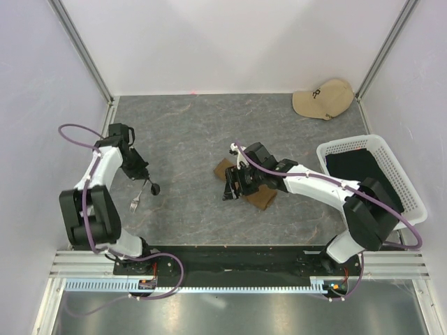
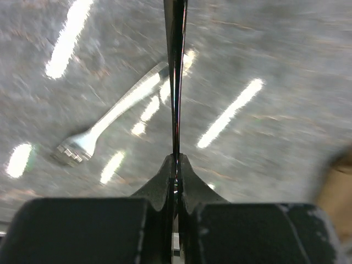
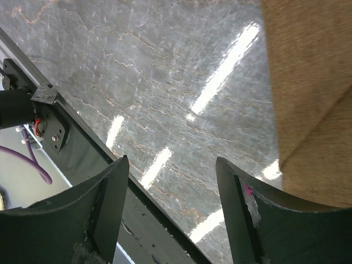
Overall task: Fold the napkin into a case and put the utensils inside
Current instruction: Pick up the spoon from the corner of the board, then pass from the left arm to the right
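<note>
Left gripper (image 1: 151, 185): closed tight, fingers pressed flat together, pinching the handle of the spoon (image 2: 104, 124).
Fork: shiny silver, slanting away from the fingers with tines toward the near left, lying on bare table (image 1: 181, 132).
Right gripper (image 3: 170, 170): spread wide, nothing between the fingers, poised over the tabletop at the near-left end of the napkin (image 3: 308, 82).
Napkin: olive-brown, folded into a narrow strip, lying diagonally at mid-table, partly hidden under the right wrist, well apart from the fork.
White mesh basket (image 1: 349, 148): right edge of the table, black fabric (image 1: 356, 167) inside.
Beige cap (image 1: 323, 98): far right corner.
</note>
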You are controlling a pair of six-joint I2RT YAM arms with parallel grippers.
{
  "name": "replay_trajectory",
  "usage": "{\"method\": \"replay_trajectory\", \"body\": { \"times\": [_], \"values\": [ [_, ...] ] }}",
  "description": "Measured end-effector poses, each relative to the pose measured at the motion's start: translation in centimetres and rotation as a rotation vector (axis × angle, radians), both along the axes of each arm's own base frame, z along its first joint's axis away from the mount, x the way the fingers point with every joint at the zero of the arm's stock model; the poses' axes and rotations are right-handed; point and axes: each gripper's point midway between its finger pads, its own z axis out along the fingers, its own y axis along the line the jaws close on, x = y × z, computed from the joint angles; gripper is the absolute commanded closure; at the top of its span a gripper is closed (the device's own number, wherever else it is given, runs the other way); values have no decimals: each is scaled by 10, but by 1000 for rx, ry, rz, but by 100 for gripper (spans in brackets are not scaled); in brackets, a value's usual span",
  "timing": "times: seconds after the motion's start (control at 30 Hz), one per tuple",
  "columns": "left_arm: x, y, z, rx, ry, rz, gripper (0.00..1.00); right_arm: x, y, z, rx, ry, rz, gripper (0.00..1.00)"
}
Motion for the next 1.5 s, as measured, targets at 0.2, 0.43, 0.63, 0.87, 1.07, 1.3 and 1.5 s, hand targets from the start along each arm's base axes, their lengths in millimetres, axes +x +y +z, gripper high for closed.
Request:
{"method": "replay_trajectory", "body": {
  "times": [0.2,0.43,0.63,0.87,1.07,1.3,1.5],
  "values": [
    [-5,-60,50,-83,-176,60,98,-14,33,-7,7,21,26,23],
    [-27,-136,63,-192,-193,60,98,-24,86,19,124,2,56,21],
    [-48,-164,69,-231,-209,87,98,-12,92,25,173,5,-35,36],
    [-56,-172,61,-239,-185,128,98,-6,85,20,170,-1,-127,64],
    [-56,-177,61,-249,-183,138,98,-4,88,27,196,5,-165,100],
    [-51,-184,62,-257,-208,87,59,1,81,24,199,57,-221,100],
    [-27,-201,86,-289,-354,-86,39,11,33,23,165,90,-278,100]
  ]
}}
